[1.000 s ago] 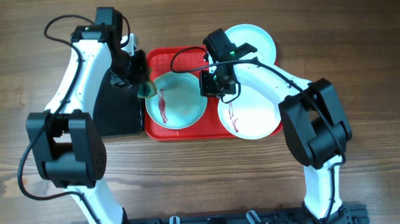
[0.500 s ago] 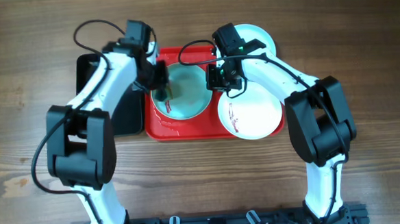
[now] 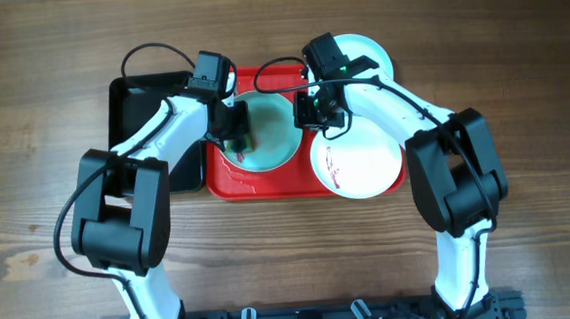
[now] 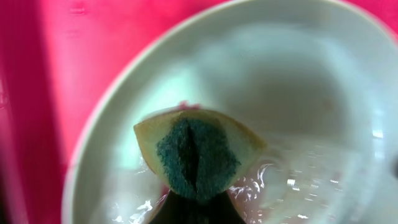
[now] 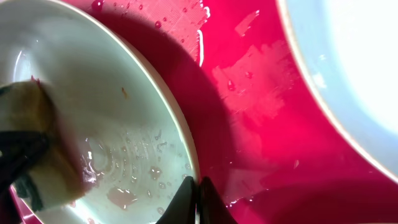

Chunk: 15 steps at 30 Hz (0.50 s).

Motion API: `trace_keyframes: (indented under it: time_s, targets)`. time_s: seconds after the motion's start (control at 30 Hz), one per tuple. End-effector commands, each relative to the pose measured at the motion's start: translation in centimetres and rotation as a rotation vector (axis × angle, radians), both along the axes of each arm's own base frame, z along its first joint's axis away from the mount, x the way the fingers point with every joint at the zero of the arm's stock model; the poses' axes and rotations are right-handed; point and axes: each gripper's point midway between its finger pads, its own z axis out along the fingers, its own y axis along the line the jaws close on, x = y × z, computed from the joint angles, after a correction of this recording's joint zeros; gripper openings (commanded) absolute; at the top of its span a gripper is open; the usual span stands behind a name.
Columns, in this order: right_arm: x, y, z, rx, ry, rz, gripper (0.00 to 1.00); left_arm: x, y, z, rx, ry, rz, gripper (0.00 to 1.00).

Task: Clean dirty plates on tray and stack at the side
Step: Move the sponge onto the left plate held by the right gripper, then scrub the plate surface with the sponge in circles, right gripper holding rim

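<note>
My left hand (image 3: 238, 135) is clamped on the sponge (image 4: 196, 155), soft side down in the aqua plate (image 3: 275, 150) on the left half of the tray (image 3: 267, 187). My right hand (image 5: 198, 198), fully closed, bears on the plate's right rim, steadying it, I judge.

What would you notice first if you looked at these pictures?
The bright red tray in the middle of the overhead view grabs the eye, with a wet aqua plate sitting in it. The left gripper presses a yellow-and-green sponge onto that plate, while the right gripper pinches its rim. At the tray's right end, a white plate shows a reddish-brown smear.
</note>
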Motion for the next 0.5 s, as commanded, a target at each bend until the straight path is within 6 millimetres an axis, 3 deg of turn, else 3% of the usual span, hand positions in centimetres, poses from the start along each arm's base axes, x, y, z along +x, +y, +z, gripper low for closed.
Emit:
trace_keyframes:
  time_s: [0.0, 0.1, 0.37, 0.47]
  targets:
    - [-0.2, 0.1, -1.0, -0.004, 0.019, 0.01, 0.05, -0.9, -3.9, 0.8, -0.205, 0.009, -0.108, 0.04]
    - [-0.2, 0.1, -1.0, -0.004, 0.02, 0.01, 0.05, 0.2, -3.6, 0.9, -0.193, -0.023, -0.056, 0.04]
    - [-0.2, 0.1, -1.0, -0.004, 0.021, 0.01, 0.05, 2.6, 3.3, -0.2, 0.145, -0.105, 0.267, 0.04]
    - [-0.2, 0.1, -1.0, -0.004, 0.02, 0.011, 0.05, 2.3, 4.3, -0.4, 0.191, -0.098, 0.298, 0.04]
